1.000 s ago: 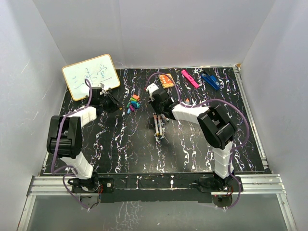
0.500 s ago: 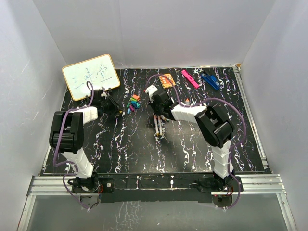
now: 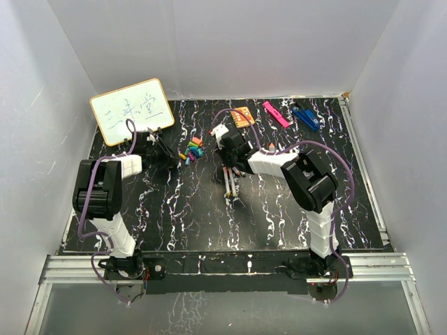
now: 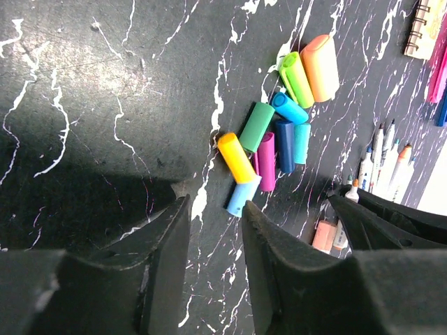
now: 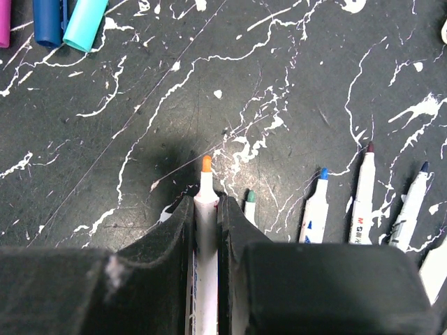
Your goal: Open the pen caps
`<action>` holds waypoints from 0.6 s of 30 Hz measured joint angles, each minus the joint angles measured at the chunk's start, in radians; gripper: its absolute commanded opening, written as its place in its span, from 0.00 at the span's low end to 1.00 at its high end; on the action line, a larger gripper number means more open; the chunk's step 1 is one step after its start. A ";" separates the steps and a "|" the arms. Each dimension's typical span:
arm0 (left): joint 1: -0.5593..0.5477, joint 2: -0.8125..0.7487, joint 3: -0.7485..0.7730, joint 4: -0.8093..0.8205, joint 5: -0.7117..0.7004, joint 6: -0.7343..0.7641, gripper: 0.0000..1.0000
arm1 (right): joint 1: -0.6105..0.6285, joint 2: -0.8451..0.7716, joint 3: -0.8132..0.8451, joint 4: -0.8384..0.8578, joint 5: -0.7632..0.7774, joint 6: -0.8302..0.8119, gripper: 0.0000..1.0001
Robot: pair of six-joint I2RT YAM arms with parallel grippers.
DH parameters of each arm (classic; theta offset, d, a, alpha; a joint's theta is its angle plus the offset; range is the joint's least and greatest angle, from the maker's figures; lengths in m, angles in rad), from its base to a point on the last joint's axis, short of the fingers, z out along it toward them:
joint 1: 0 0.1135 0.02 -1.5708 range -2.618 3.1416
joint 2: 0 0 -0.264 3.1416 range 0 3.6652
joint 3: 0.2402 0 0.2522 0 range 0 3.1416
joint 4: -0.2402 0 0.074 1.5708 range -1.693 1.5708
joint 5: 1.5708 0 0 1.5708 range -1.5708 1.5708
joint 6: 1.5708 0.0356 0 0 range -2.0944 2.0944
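Observation:
Several loose pen caps (image 4: pixel 266 139) in yellow, light blue, magenta, green, blue, lime and orange lie in a pile on the black marbled table; the pile also shows in the top view (image 3: pixel 193 149). My left gripper (image 4: pixel 213 220) is open and empty, just short of the light blue cap (image 4: pixel 242 197); in the top view it (image 3: pixel 173 155) is left of the pile. My right gripper (image 5: pixel 206 209) is shut on a white pen with a bare orange tip (image 5: pixel 206 183). Uncapped pens (image 5: pixel 316 206) lie in a row to its right, and the row shows in the top view (image 3: pixel 231 185).
A whiteboard (image 3: pixel 131 110) leans at the back left. An orange card (image 3: pixel 242 116), a pink clip (image 3: pixel 275 114) and a blue clip (image 3: pixel 305 116) lie along the back edge. White walls enclose the table on three sides.
My left arm has moved its elbow slightly toward the back edge and to the right while its gripper stayed by the cap pile. My right gripper has shifted slightly, still holding the pen.

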 measured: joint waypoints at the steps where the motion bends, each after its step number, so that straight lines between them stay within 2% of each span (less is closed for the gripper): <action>1: 0.000 0.000 0.000 0.000 0.000 0.000 0.38 | 0.000 0.002 0.001 0.000 -0.002 0.000 0.03; 4: 0.000 0.000 0.000 -0.003 0.000 0.000 0.44 | -0.001 0.006 0.008 0.000 -0.005 0.000 0.08; 8: 0.001 -0.013 0.000 -0.011 -0.007 -0.004 0.57 | -0.001 0.008 0.012 -0.002 -0.005 -0.002 0.16; 10: 0.002 -0.039 -0.004 -0.015 -0.015 -0.010 0.69 | -0.001 0.008 0.012 -0.002 -0.005 -0.005 0.18; 14: 0.006 -0.148 -0.032 -0.006 -0.036 -0.026 0.96 | -0.001 0.008 0.014 -0.004 -0.003 -0.013 0.30; 16: 0.007 -0.218 -0.050 0.001 -0.049 -0.034 0.99 | -0.002 0.007 0.018 -0.006 -0.001 -0.016 0.40; 18: 0.009 -0.291 -0.060 0.006 -0.060 -0.043 0.99 | -0.003 0.007 0.023 -0.008 0.000 -0.019 0.43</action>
